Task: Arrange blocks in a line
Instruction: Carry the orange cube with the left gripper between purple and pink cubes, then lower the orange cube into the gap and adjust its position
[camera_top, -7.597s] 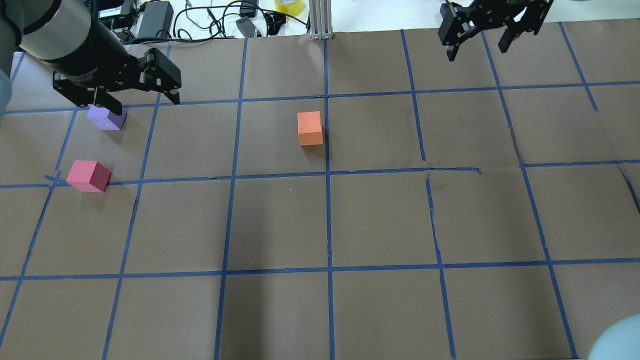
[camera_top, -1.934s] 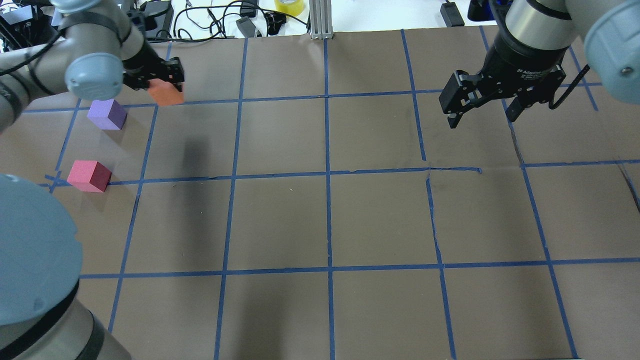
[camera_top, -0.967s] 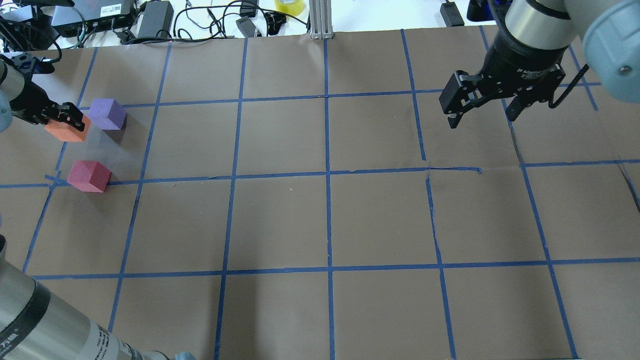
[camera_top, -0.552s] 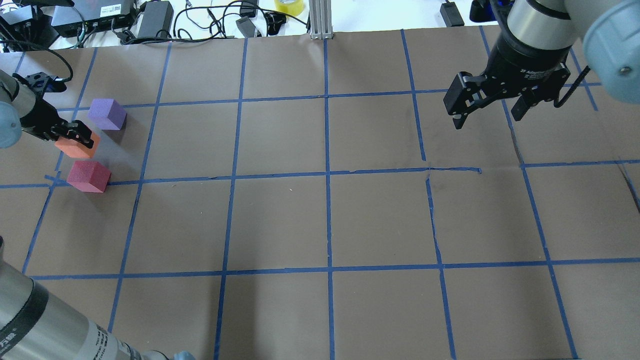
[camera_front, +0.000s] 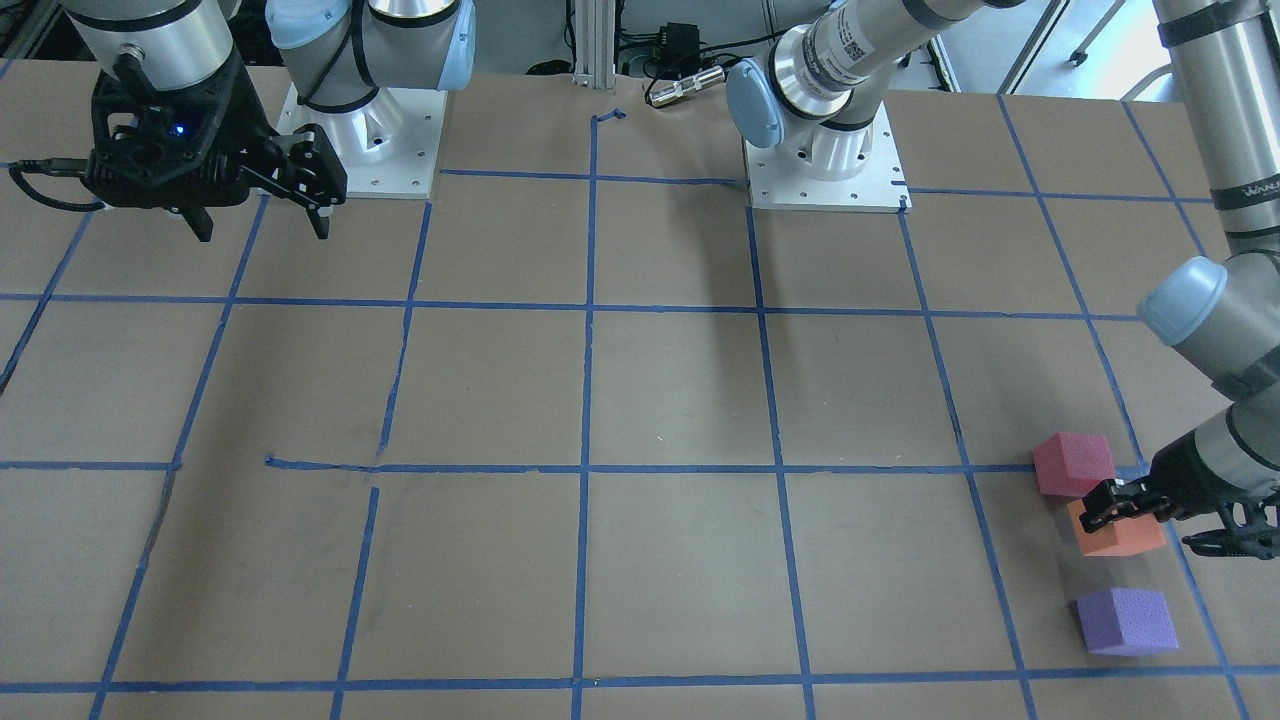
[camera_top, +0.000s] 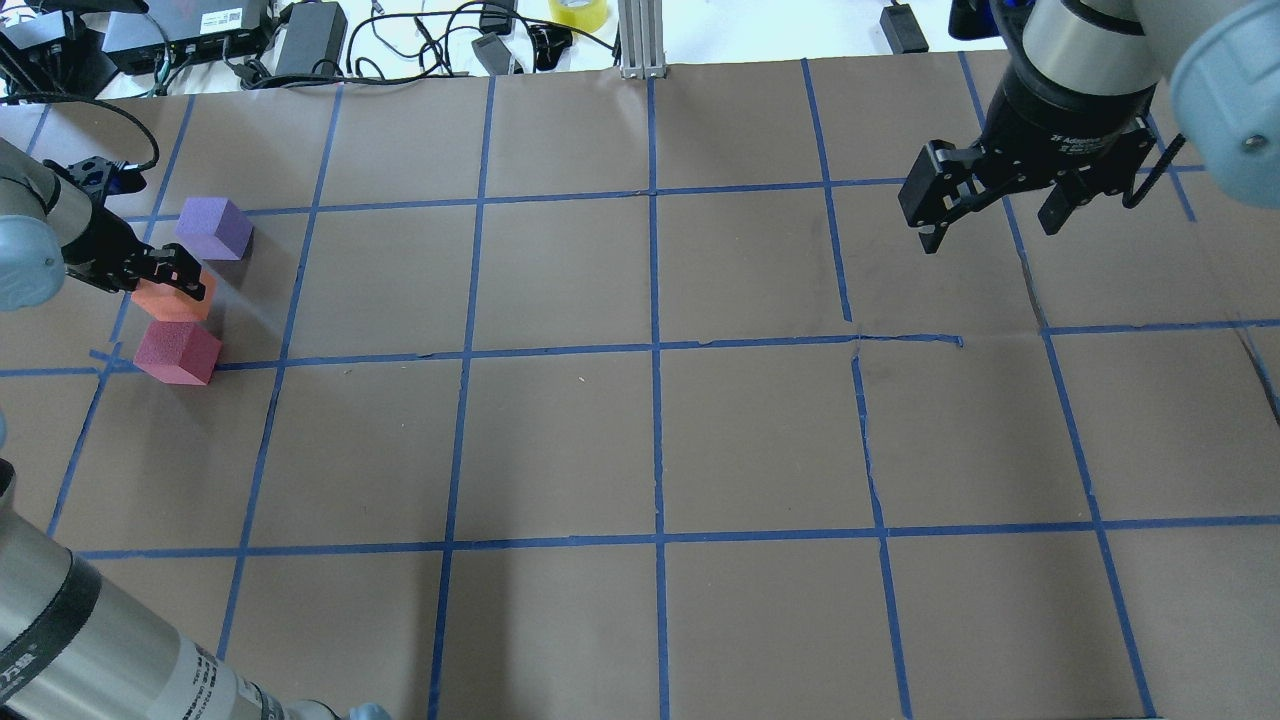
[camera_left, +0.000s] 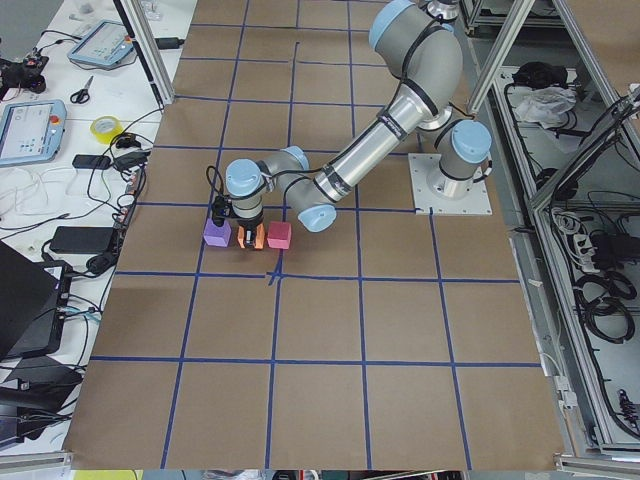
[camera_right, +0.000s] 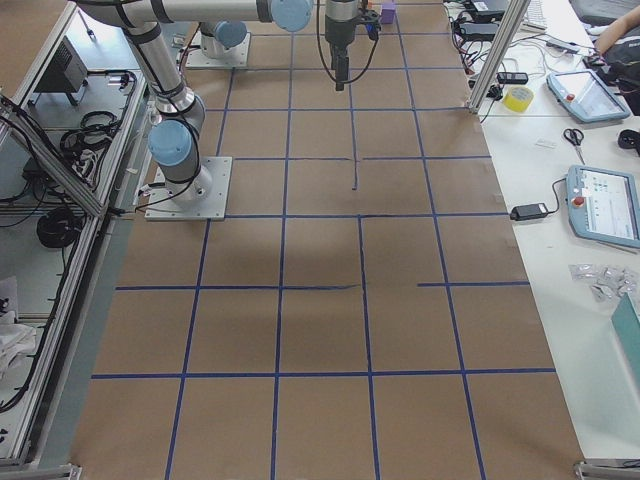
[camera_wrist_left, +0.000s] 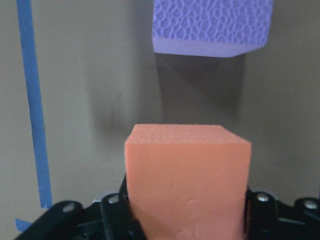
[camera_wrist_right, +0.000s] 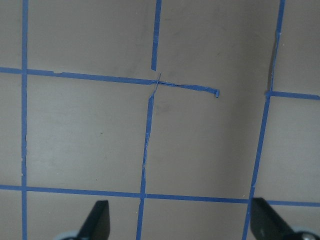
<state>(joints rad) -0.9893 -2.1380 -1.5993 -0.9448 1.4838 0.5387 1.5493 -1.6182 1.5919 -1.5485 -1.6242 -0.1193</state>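
Note:
My left gripper (camera_top: 165, 285) is shut on the orange block (camera_top: 168, 302), holding it between the purple block (camera_top: 213, 228) and the pinkish red block (camera_top: 178, 352) at the table's left edge. The three stand in a rough row. The orange block is low; I cannot tell whether it touches the paper. The left wrist view shows the orange block (camera_wrist_left: 187, 180) between the jaws, with the purple block (camera_wrist_left: 212, 25) ahead. In the front-facing view the orange block (camera_front: 1115, 535) nearly touches the red one (camera_front: 1073, 464). My right gripper (camera_top: 990, 235) is open and empty, hovering at the far right.
Brown paper with a blue tape grid (camera_top: 655, 350) covers the table. Cables, power bricks (camera_top: 310, 35) and a yellow tape roll (camera_top: 578, 12) lie beyond the far edge. An aluminium post (camera_top: 640, 40) stands at the far middle.
The left gripper has carried the orange block from the table's middle to the left edge and moved it in between the purple and red blocks. The right gripper moved back from the far edge.

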